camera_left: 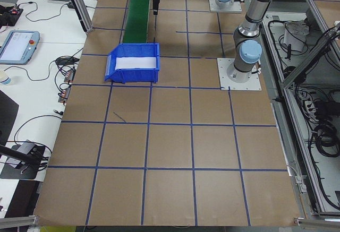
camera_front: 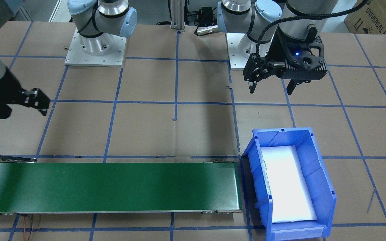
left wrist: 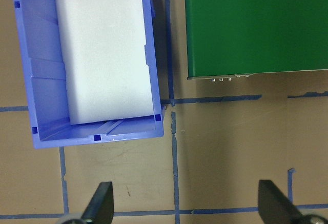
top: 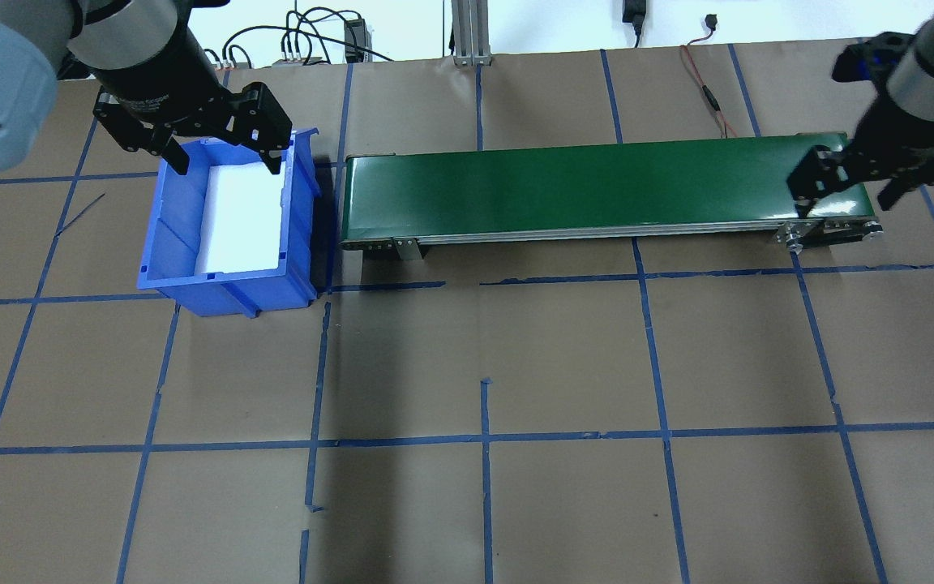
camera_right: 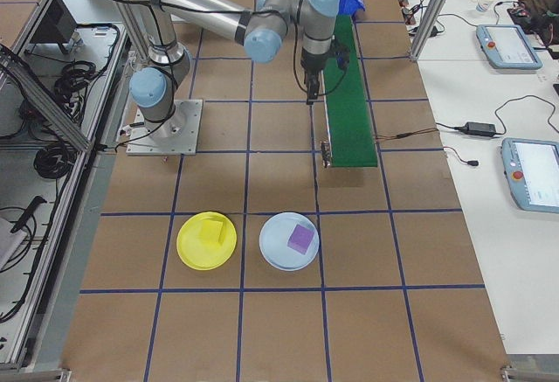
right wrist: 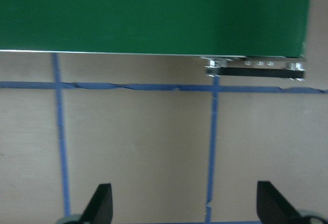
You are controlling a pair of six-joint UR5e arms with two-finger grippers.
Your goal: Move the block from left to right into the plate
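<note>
The yellow plate (camera_right: 206,240) lies on the table in the exterior right view, with a yellow block (camera_right: 212,232) resting on it. Beside it a pale plate (camera_right: 289,241) carries a purple block (camera_right: 300,238). Neither plate shows in any other view. My left gripper (top: 228,162) hangs open and empty above the blue bin (top: 228,288), its fingers (left wrist: 101,203) spread wide. Over the far end of the green conveyor (top: 597,182) my right gripper (top: 844,199) is open too, with nothing between its fingers (right wrist: 100,201).
The bin (camera_front: 323,180) holds only a white foam pad (camera_front: 286,184). The conveyor belt (camera_front: 112,185) carries nothing. Blue tape lines grid the brown tabletop. Both arm bases (camera_front: 95,50) stand at the robot's edge. A desk with tablets and cables runs along the table's side across from the arm bases.
</note>
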